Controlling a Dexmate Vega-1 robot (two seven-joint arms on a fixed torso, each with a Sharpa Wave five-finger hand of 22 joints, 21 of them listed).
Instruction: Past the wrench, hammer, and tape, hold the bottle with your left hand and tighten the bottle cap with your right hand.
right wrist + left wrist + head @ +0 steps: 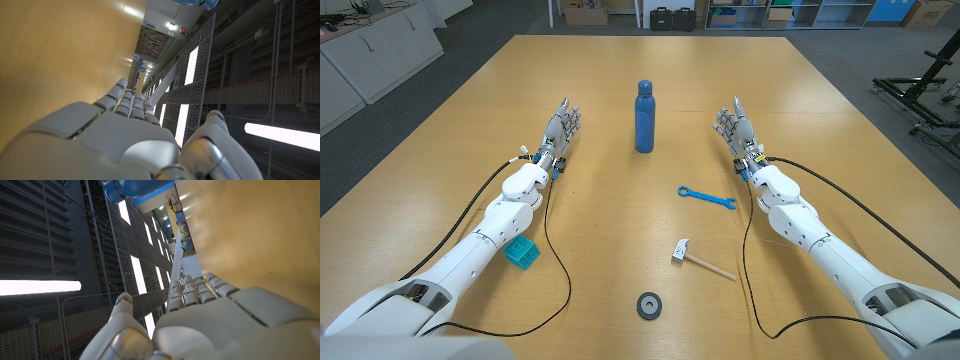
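We see the blue bottle (645,117) standing upright on the wooden surface (820,120), between the two hands and about level with them, touching neither. Its cap (644,87) is on top, but we cannot make out how tightly it is screwed.

The left hand (558,133) holds nothing, its fingers stretched forward and slightly apart, beside the bottle on its left. The right hand (735,128) mirrors it on the other side, also empty with fingers extended. In the head view both hands are small, so we cannot tell whether they touch the surface or stand just above it.

Nearer the robot than the right hand lie the blue wrench (705,197), then the hammer (700,260), and closest in the roll of tape (649,305). A teal object (521,252) sits against the left forearm, partly hidden by it; we cannot identify it.

In the left wrist view, the left hand (200,325) shows its palm side, and the bottle (137,190) appears only as a blue shape cut off at the frame's edge. The right wrist view shows the right hand (125,140) likewise, with a sliver of the bottle (192,2) cropped.
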